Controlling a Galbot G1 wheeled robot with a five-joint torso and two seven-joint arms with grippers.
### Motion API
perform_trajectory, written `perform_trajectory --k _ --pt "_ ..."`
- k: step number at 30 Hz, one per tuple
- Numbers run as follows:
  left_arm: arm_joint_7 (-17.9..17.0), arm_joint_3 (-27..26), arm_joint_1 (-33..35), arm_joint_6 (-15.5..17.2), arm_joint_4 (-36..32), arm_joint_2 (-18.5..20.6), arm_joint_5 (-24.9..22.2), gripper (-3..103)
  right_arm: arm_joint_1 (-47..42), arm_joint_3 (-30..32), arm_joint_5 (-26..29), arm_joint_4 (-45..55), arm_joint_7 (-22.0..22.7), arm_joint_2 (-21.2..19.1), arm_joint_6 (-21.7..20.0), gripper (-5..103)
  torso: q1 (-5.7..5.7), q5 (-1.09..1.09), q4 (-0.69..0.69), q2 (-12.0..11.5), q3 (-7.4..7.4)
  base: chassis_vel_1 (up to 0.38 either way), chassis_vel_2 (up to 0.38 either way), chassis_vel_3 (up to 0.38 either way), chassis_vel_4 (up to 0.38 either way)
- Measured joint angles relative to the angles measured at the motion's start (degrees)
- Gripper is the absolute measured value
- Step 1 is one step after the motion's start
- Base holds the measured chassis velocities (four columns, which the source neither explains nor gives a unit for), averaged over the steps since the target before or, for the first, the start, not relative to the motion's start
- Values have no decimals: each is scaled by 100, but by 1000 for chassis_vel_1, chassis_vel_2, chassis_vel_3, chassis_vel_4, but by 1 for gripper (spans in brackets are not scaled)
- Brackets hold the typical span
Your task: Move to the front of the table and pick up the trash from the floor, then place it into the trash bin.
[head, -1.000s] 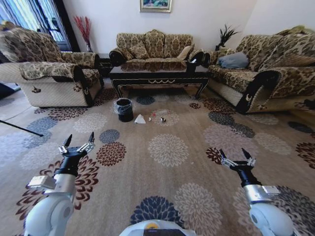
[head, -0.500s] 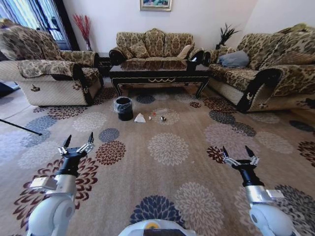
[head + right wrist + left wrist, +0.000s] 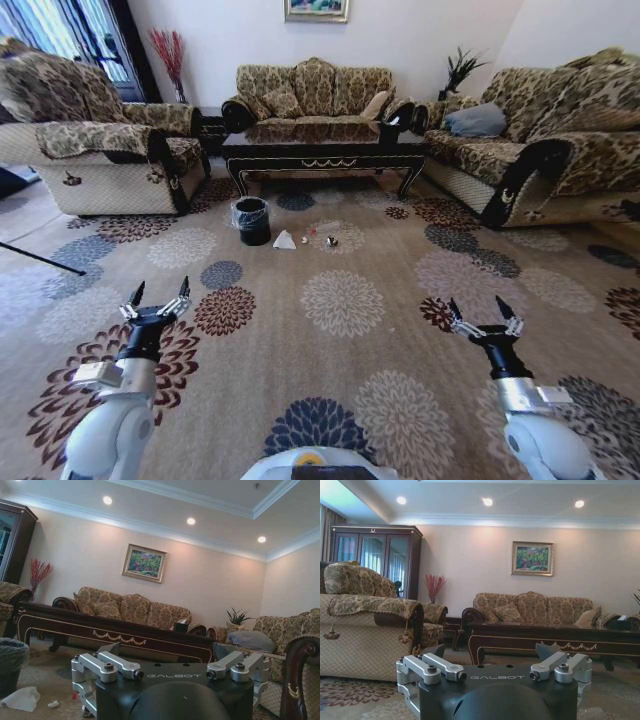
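The dark coffee table [image 3: 322, 155] with a gold scroll on its front edge stands ahead across the patterned carpet; it also runs across the left wrist view as the table [image 3: 555, 642] and the right wrist view as the table [image 3: 115, 635]. On the floor in front of it sits the black trash bin [image 3: 252, 221] with a grey bag, seen too as the bin [image 3: 11, 665]. To its right lies the trash: a crumpled white tissue [image 3: 284, 241], also the tissue [image 3: 21, 698], and small bits [image 3: 330, 241]. My left gripper [image 3: 156, 298] and right gripper [image 3: 484, 313] hang open and empty, far short of the trash.
An armchair [image 3: 95, 150] stands at the left, a sofa [image 3: 312, 97] behind the table and another sofa [image 3: 545, 150] at the right. Open carpet stretches between me and the trash. A dark thin rod [image 3: 40, 260] lies on the floor at far left.
The whole head view hardly shifted, so the camera stayed almost still. My left gripper sits a little lower in the picture than before, and the right one has stayed in about the same place.
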Motion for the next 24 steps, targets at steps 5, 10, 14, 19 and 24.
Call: perform_trajectory --k 5,10,14,19,24 --pt "17 -39 8 65 -15 -4 86 100 118 -87 -1 -136 -13 -30 4 100 2 0 0 8 7 -17 32 20 -19" --pt "44 -76 37 72 -13 20 128 100 230 -138 8 -245 -19 -21 34 100 2 0 0 16 13 -89 75 98 -92" --pt "47 -101 45 78 -19 55 127 100 283 -156 18 -300 -19 7 54 100 3 1 0 20 17 -187 156 178 -159" --pt "51 -114 50 79 -21 126 106 100 312 -159 13 -325 -19 85 71 100 5 0 0 23 21 -266 220 243 -220" --pt "53 -197 90 78 -56 171 39 100 374 -209 -31 -351 -33 146 75 100 6 0 0 27 25 -318 277 306 -282"
